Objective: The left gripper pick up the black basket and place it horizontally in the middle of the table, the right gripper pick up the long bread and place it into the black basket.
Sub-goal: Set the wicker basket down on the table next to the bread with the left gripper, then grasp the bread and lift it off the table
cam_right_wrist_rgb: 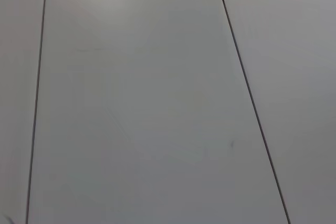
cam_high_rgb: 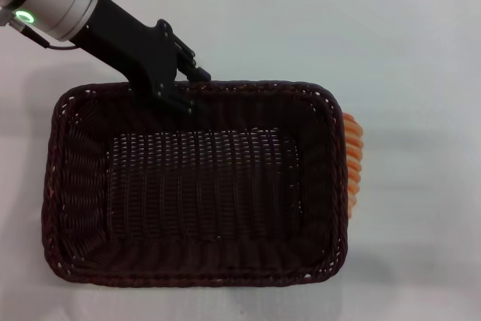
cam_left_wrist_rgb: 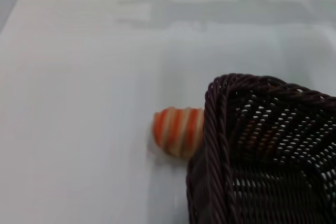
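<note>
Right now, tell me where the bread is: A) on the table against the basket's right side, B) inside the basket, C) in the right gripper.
A: the long bread lies on the table outside the black basket, peeking from behind its right wall.

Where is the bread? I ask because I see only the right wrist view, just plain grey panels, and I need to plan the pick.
Observer: The bread lies on the table, outside the basket, close against its right side.
Operator: Is anything inside the basket?
Observer: No, the head view shows only its bare woven bottom.
Operator: Is the basket free?
Observer: No, the left gripper is at the basket's far rim, towards the left corner.
Operator: And my right gripper?
Observer: It shows in no view.
</note>
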`<state>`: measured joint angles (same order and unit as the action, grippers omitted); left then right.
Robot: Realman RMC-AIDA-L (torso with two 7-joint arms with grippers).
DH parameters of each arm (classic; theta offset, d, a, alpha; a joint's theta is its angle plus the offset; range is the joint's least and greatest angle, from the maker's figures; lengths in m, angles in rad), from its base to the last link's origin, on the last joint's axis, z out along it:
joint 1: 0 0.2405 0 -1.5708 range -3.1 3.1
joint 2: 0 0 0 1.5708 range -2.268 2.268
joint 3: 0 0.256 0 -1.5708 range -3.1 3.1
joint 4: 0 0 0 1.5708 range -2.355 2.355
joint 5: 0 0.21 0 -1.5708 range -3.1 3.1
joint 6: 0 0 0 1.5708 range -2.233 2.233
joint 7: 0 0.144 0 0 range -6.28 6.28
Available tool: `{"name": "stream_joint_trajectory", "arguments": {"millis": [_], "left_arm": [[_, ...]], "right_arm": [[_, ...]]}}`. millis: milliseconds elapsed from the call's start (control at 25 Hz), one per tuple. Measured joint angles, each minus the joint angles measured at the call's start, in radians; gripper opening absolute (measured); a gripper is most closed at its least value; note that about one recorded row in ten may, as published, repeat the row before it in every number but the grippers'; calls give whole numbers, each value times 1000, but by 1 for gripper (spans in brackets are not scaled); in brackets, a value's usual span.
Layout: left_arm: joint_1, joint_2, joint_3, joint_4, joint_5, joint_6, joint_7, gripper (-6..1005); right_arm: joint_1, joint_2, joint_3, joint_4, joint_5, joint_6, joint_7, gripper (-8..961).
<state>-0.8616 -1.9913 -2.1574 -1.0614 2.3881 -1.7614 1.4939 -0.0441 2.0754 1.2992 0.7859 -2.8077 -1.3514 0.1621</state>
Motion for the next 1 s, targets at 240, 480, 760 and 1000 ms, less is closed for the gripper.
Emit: {"name": "stream_joint_trajectory", "arguments": {"millis": [240,480,760,1000], "left_arm": [[1,2,-34,-5,-6,37,12,463],[20,-9,-163,-63,-38,38,58,461],[131,-31,-389,-138,-316,107,31,460],[286,-33,-427,-147,-555,186,-11,458]], "right_arm": [[-9,0,0,8,-9,0,1,591],[-13,1,-4,8,-11,-1,1,591],[-71,2,-43,104,-70,111,2,591],[-161,-7,-111,292,-111,354,15,591]]}}
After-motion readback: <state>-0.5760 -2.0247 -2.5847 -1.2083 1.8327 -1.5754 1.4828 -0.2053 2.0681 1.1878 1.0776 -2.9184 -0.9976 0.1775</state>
